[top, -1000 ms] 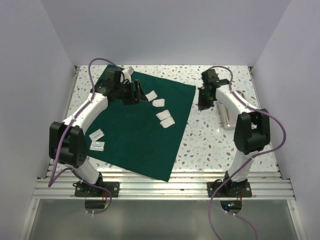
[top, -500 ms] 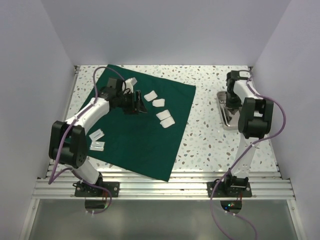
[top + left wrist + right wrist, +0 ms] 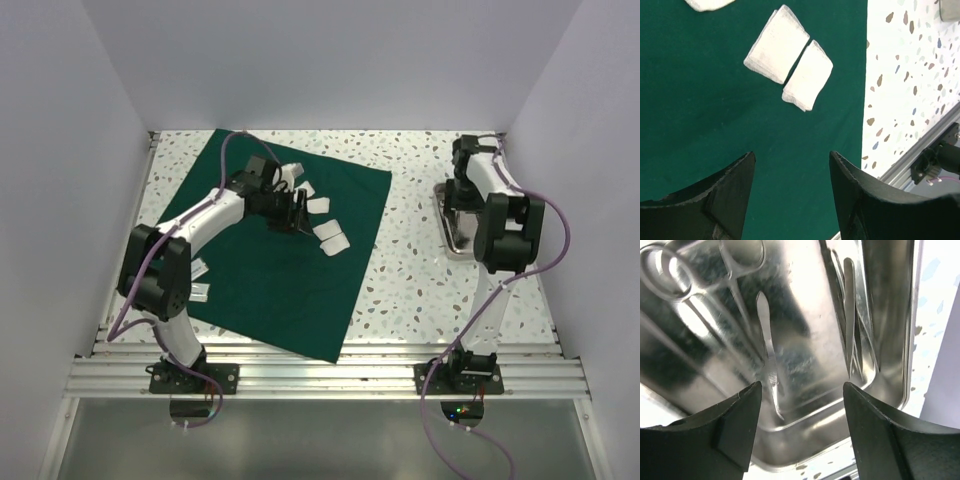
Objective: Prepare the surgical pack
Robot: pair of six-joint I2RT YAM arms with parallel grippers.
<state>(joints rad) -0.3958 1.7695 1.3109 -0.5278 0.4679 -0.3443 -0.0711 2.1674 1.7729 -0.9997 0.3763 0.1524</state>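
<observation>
The dark green cloth [image 3: 290,270] lies flat on the table's left half, with several white gauze pads on it. My left gripper [image 3: 297,213] hovers open over the cloth. In the left wrist view this gripper [image 3: 792,160] has only bare cloth [image 3: 715,105] between its fingers, and two gauze pads [image 3: 777,44] [image 3: 807,75] lie side by side ahead of it. The steel tray [image 3: 455,243] sits at the right. My right gripper [image 3: 802,387] hangs open above the tray [image 3: 830,432], which holds a scalpel handle [image 3: 767,355], ring-handled instruments [image 3: 670,275] and tweezers [image 3: 850,315].
Two flat packets lie near the cloth's left edge and more gauze pads at its far side. Speckled tabletop [image 3: 410,250] separates cloth and tray. White walls close in on three sides, and an aluminium rail [image 3: 330,375] runs along the near edge.
My left gripper slid right across the cloth toward the middle gauze pads. My right arm swung from beside the tray to over it, and its jaws went from shut to open.
</observation>
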